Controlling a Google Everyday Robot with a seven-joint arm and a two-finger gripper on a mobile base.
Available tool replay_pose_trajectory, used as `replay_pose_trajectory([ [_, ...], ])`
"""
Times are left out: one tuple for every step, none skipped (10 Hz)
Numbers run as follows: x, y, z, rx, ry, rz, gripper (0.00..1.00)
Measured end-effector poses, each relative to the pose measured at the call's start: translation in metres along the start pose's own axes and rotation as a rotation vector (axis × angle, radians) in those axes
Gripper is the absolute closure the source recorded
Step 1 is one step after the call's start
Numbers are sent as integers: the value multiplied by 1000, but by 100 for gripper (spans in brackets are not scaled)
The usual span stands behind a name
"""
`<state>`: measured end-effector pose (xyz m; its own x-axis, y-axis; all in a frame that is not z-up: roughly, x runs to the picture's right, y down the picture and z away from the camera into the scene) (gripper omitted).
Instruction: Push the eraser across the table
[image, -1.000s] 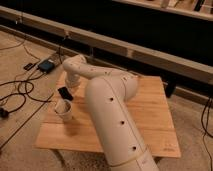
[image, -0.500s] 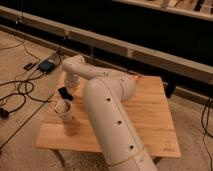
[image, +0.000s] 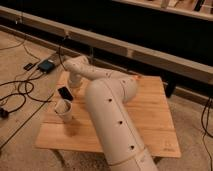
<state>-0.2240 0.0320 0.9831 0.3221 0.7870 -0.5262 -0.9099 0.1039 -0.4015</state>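
Note:
The eraser (image: 65, 93), a small flat black block, lies on the left part of the light wooden slatted table (image: 145, 115). My gripper (image: 74, 86) is at the end of the white arm, which reaches from the lower middle of the view over the table. It points down at the tabletop just right of and behind the eraser. It is shut, with nothing seen in it. Whether it touches the eraser cannot be told. The arm's thick forearm (image: 112, 125) hides the middle of the table.
A white crumpled paper cup (image: 64, 110) stands just in front of the eraser near the left edge. On the floor to the left lie a blue-black box (image: 46, 65) and cables (image: 20, 92). A long low ledge (image: 150, 52) runs behind the table.

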Motion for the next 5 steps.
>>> replay_pose_trajectory([
  [-1, 7, 1, -6, 1, -12, 100],
  [-5, 18, -1, -18, -3, -31, 100],
  [-8, 24, -2, -25, -6, -40, 100],
  [-11, 30, -4, -35, -12, -49, 100],
  [-14, 35, -5, -40, -14, -57, 100],
])
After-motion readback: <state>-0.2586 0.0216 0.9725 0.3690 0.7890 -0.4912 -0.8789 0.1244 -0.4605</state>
